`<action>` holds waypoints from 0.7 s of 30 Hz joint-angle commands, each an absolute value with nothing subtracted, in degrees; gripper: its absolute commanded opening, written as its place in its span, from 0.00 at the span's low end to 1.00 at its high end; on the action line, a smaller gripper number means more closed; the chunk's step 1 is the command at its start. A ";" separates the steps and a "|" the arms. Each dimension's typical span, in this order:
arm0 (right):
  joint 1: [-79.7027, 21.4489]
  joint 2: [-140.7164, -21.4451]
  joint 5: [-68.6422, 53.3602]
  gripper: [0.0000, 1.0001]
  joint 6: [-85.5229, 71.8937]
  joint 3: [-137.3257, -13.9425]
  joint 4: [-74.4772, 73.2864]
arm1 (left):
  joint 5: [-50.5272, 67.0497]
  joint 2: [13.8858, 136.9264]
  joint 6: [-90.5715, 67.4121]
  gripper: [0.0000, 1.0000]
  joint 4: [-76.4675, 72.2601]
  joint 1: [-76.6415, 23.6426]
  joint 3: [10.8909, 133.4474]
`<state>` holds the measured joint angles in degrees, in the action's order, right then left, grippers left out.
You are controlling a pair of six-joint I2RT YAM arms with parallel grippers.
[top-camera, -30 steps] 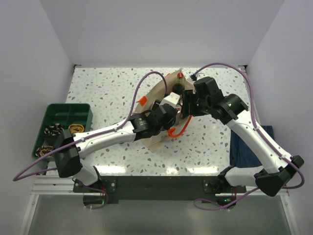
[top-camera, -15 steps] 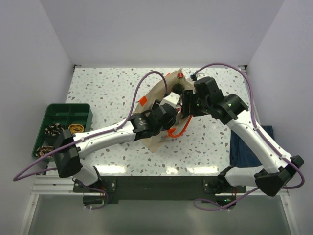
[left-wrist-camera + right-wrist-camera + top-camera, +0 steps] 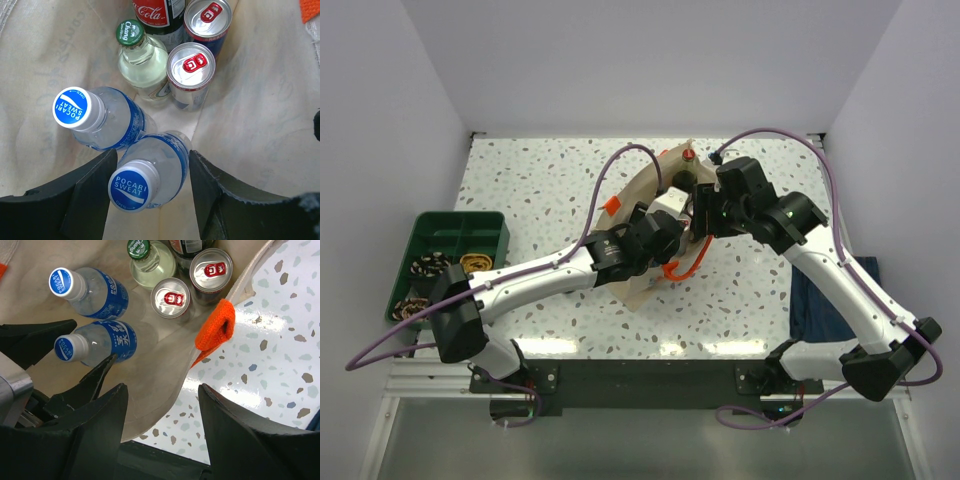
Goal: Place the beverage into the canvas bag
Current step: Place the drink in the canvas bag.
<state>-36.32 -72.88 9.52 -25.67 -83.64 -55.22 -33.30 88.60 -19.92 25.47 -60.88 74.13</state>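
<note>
- The left gripper [image 3: 152, 156] reaches down into the canvas bag [image 3: 260, 100]. Its jaws stand apart, one at 9 o'clock and one at 3 o'clock of a Pocari Sweat bottle [image 3: 155, 172]. I cannot tell whether they press on it or sit just off it.
- That bottle, the beverage in hand, is already inside the bag and leans, its cap tipped toward 7 o'clock in the left wrist view. By my reading the placing is nearly done, and what remains is letting go and lifting out.
- At its 10 o'clock a second Pocari bottle [image 3: 100, 117] looks to touch it, likely propping the lean.
- Farther in, from 12 to 1 o'clock, stand a green-capped glass bottle [image 3: 142, 60], two cans [image 3: 190, 70] and a cola bottle [image 3: 157, 12]. They crowd the far end, which probably explains why this bottle goes in the nearer gap.
- The right gripper [image 3: 162, 387] hangs above the bag's rim at the bag's 3 o'clock side, jaws wide apart and gripping nothing. It may be there to keep the mouth spread.
- The orange handle [image 3: 217, 327] droops over that rim. It and the soft wall could snag a finger coming out.
- On the table [image 3: 280, 340], well apart from the bag, sit a green tray [image 3: 455, 240] at its 9 o'clock and a dark blue cloth [image 3: 815, 300] at 4 o'clock. Neither stands in the way.
</note>
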 commanded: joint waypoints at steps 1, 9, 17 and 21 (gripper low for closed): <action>-36.21 -71.98 10.37 0.62 -25.49 -84.37 -53.35 | -34.54 86.48 -19.42 0.65 25.22 -61.17 76.55; -36.30 -72.51 10.28 0.62 -25.31 -84.73 -53.44 | -34.36 86.66 -19.07 0.67 24.52 -61.17 76.03; -36.21 -72.86 10.46 0.62 -25.14 -84.90 -53.35 | -34.45 87.01 -18.72 0.63 24.26 -61.17 76.20; -36.30 -72.86 10.37 0.62 -25.05 -84.90 -53.35 | -34.28 87.10 -18.54 0.53 24.17 -61.17 76.20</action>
<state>-36.32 -72.90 9.52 -25.67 -83.64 -55.20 -33.87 88.58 -19.68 25.36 -60.88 74.19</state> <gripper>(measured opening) 0.622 0.578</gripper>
